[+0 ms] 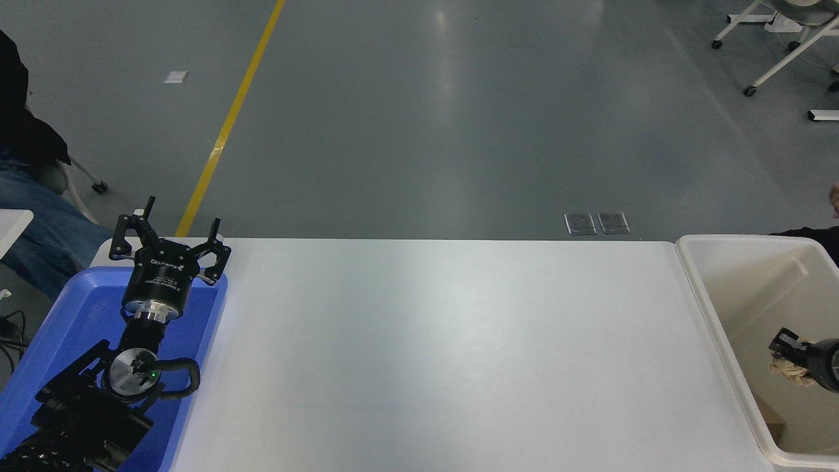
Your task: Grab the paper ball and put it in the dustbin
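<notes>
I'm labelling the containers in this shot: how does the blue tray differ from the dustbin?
The blue tray is shallow and bright blue; the dustbin is deep and cream-white. The tray sits at the table's left end under the parked left gripper; the dustbin stands at the right end, with the right gripper holding the paper ball over it. Both are rectangular.

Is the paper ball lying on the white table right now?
No, the paper ball is held in the right gripper over the dustbin.

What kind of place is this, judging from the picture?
Probably a robotics lab or workshop hall: a grey floor with a yellow line, wheeled chair bases, and a white table.
</notes>
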`<state>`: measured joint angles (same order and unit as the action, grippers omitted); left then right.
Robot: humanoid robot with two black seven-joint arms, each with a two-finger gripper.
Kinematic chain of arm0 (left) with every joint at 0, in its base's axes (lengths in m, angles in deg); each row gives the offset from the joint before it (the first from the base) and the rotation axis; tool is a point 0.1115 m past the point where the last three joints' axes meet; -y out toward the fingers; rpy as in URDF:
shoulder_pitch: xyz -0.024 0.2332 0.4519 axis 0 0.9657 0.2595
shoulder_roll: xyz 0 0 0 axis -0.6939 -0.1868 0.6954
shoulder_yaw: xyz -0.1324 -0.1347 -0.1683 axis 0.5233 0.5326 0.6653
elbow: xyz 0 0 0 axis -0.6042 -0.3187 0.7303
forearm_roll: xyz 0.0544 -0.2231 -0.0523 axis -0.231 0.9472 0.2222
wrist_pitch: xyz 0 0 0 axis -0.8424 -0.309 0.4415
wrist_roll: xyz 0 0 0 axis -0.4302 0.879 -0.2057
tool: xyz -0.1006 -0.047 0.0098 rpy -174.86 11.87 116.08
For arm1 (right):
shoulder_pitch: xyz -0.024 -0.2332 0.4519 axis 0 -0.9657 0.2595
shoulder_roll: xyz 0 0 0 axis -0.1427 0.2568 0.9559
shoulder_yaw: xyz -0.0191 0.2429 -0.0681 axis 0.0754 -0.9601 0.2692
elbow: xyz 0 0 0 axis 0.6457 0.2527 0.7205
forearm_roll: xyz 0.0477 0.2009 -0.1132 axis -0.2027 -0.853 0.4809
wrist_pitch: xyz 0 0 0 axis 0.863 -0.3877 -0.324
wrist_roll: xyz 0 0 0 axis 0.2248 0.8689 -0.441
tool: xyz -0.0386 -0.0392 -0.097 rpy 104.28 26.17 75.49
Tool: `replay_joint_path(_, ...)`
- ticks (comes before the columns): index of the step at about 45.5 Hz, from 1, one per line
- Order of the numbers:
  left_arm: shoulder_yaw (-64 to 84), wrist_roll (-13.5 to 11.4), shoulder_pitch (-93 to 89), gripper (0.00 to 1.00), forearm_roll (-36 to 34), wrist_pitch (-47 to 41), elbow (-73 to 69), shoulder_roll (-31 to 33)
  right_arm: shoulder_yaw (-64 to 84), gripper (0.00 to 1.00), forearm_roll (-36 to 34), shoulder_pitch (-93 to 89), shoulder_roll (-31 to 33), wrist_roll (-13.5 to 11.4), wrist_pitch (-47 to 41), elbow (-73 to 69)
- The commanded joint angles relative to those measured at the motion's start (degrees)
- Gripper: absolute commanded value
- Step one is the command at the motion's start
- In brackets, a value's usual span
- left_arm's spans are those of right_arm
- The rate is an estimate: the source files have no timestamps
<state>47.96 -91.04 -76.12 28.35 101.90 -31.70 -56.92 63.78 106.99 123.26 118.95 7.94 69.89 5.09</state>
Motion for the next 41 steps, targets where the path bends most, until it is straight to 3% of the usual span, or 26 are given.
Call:
replay_joint_path(1, -0.11, 0.04, -0.09, 1.0, 0.0, 0.06, 0.08, 0.0, 0.18, 1.0, 0.02, 1.25, 0.88, -0.18, 0.12, -1.26)
replay_joint_path(14, -0.11, 0.04, -0.09, 1.0, 0.0, 0.15, 0.08, 0.0, 3.77, 1.0, 0.46, 6.86, 3.06, -0.09, -0.23, -8.62)
replay_joint_path(21, -0.2, 0.22, -0.18, 1.0, -0.09, 0.32, 0.08, 0.0, 20.96, 1.0, 0.37, 33.5, 13.6, -0.09, -4.35, -38.27)
replay_joint_path(25, -0.2, 0.22, -0.09, 1.0, -0.09, 0.41, 0.08, 0.0, 33.29, 1.0, 0.46, 52.98, 14.59, -0.09, -12.08, -50.2)
replay_joint_path(33, -0.11, 0.13, -0.09, 1.0, -0.09, 0.32, 0.08, 0.0, 44.38, 1.0, -2.34, 76.64, 7.92, -0.09, -26.14, -64.61)
replay_joint_path(41, -0.11, 0.13, 0.0, 1.0, 0.0, 0.24, 0.0, 0.0, 44.39, 1.0, -17.37, 86.59, -5.18, -0.18, -27.66, -67.44)
